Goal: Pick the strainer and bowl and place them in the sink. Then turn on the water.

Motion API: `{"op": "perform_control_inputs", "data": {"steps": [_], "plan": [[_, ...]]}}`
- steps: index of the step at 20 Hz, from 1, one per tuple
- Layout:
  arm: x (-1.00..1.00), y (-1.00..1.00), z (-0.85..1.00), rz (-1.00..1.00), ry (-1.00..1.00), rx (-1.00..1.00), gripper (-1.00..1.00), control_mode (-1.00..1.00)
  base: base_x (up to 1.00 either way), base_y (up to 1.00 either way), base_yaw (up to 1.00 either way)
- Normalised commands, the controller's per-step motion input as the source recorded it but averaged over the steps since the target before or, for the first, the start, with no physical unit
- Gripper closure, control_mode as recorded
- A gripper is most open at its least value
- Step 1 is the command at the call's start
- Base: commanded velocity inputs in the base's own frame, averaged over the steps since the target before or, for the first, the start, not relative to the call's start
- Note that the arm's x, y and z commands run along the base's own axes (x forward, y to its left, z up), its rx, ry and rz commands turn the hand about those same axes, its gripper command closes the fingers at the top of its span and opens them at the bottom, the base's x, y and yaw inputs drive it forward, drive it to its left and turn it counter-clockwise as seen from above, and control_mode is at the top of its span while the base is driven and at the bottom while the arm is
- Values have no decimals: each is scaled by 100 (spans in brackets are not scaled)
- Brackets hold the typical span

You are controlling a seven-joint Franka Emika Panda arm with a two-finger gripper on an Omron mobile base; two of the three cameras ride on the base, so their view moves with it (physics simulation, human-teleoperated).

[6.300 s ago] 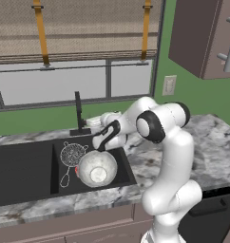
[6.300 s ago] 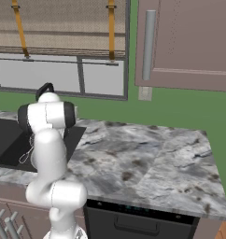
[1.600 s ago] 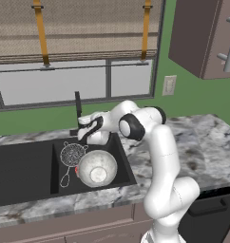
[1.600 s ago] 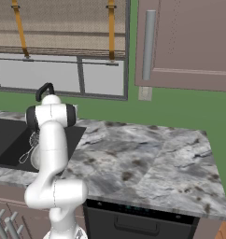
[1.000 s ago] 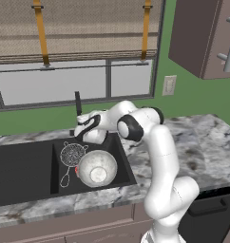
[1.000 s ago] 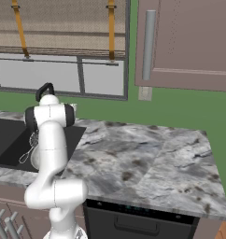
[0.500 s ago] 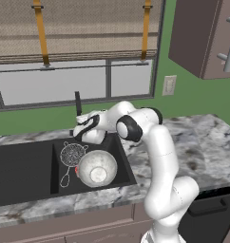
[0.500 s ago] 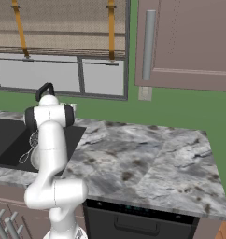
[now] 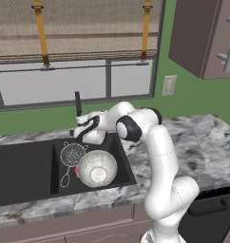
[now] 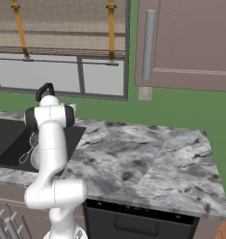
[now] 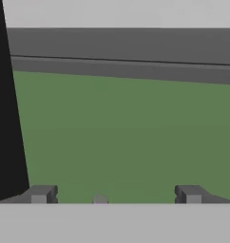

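The strainer (image 9: 72, 154) and the bowl (image 9: 97, 168) already lie side by side in the right basin of the sink (image 9: 22, 168), left of centre in the left base view, so my job now is the water. My claw (image 11: 116, 194) stands wide apart and empty. The black faucet (image 11: 7, 104) rises along the left edge of the hand view, just beside my left fingertip, so I should sidle left and nudge its lever gently, not overshoot.
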Motion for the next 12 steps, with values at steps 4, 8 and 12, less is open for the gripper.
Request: {"op": "perform_control_inputs", "data": {"steps": [4,8,12], "plan": [[-5,0,-14,0,-6,2,-100,-100,0,0,0],[-5,-2,-8,0,-5,3,-100,-100,0,0,0],[-1,-21,-5,0,-5,6,-100,-100,0,0,0]]}}
